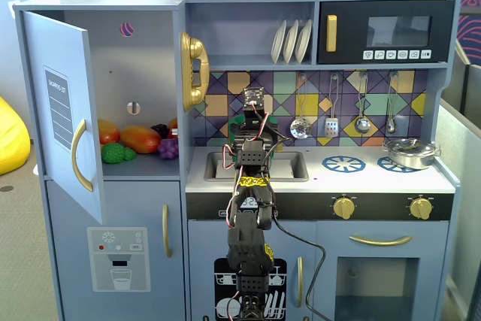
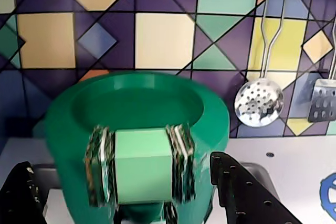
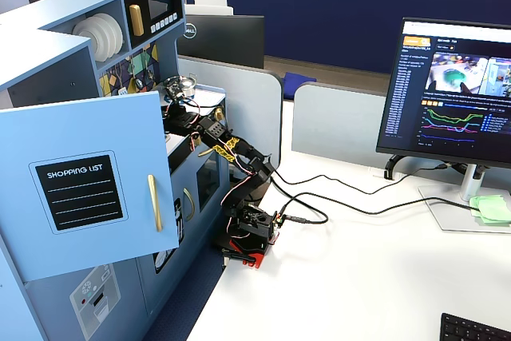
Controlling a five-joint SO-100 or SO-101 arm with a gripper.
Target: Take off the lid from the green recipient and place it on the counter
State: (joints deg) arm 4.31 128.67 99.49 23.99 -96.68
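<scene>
In the wrist view the green recipient [image 2: 136, 98] fills the middle, a tapering pot standing at the sink end of the white counter [image 2: 286, 169]. Its top shows a sunken dark green face with no knob, so I cannot tell the lid apart there. A light green block [image 2: 143, 163] with striped sides sits on the side of the pot facing me. My gripper [image 2: 119, 162] is open, its black fingers [image 2: 241, 192] wide on both sides of the block and not touching it. In a fixed view the gripper [image 1: 254, 104] hangs above the sink [image 1: 289, 165] and the arm hides the pot.
A silver pan [image 1: 409, 153] stands on the right burner ring, and another blue ring [image 1: 343, 163] lies beside the sink. A skimmer [image 2: 258, 103] and other utensils hang on the tiled backsplash. The fridge door [image 1: 64, 110] stands open at the left.
</scene>
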